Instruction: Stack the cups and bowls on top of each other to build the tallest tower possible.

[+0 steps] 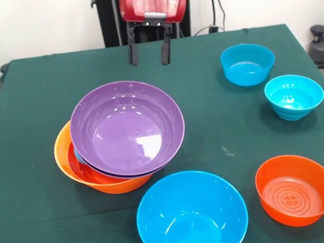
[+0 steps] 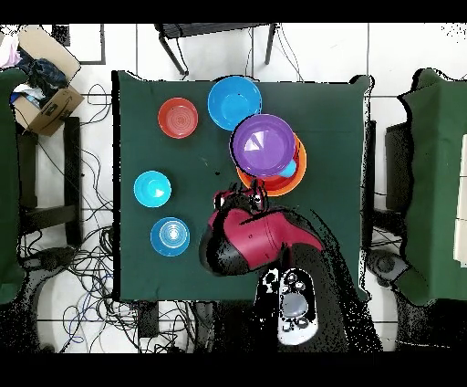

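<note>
The tower is a leaning pile. Its base is a large orange bowl, and a big purple bowl lies tilted on top. A red rim and a sliver of light blue show between them. My gripper hangs open and empty above the table's far side, behind the pile and apart from it. Loose bowls are a large blue bowl, a red-orange bowl, a cyan bowl and a smaller blue bowl. No tumbler shows.
The green table has its edges close to the front bowls. A cardboard box and chairs stand on the floor beside the table. The robot's pedestal is at the far side.
</note>
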